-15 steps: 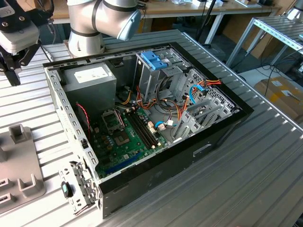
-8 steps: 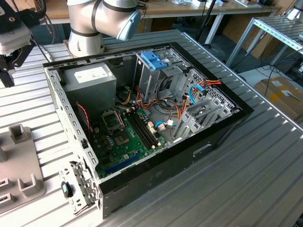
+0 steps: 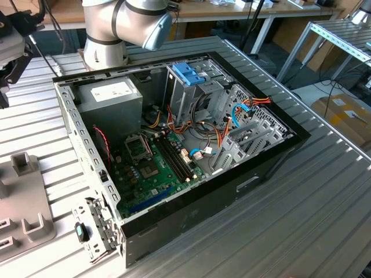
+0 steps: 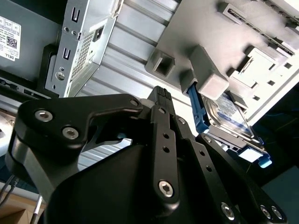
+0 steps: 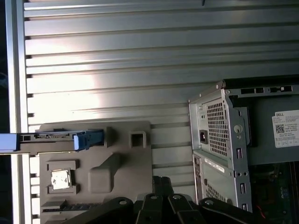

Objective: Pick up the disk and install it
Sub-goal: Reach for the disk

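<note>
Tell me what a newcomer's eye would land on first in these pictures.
The open computer case takes up the middle of the exterior view, with its green motherboard and blue-handled drive cage exposed. In the first wrist view, the disk stands on edge in a grey fixture plate. The plate lies on the ribbed table beside the case.

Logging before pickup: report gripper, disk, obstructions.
Gripper apart from the disk. Disk on edge in grey fixture, not picked up. Fixture block close beside its blue frame.
</note>
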`<act>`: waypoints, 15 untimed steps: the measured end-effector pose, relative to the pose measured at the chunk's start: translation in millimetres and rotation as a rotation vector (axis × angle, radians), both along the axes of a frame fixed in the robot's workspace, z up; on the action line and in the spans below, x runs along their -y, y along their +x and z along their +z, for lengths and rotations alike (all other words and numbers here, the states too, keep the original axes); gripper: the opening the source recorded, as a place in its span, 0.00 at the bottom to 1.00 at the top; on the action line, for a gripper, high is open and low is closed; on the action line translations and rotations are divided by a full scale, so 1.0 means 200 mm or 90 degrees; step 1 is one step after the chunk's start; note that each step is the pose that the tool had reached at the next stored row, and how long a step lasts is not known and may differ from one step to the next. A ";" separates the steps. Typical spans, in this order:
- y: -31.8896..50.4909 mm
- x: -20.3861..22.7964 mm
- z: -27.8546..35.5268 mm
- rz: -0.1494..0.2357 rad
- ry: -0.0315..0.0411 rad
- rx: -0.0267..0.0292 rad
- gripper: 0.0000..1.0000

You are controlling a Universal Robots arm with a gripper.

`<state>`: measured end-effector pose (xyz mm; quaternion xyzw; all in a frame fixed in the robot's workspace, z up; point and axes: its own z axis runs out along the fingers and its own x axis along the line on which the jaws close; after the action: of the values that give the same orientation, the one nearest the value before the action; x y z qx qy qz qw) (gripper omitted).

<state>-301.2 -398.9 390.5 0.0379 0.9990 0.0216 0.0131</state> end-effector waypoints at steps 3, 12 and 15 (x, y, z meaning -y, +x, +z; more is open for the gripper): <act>-0.019 0.000 0.000 0.000 0.0000 0.0000 0.11; -0.080 0.000 -0.001 0.000 0.0000 0.0000 0.11; -0.098 0.000 -0.001 0.000 0.0000 0.0000 0.11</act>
<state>-320.9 -398.9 390.2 0.0379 0.9990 0.0216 0.0130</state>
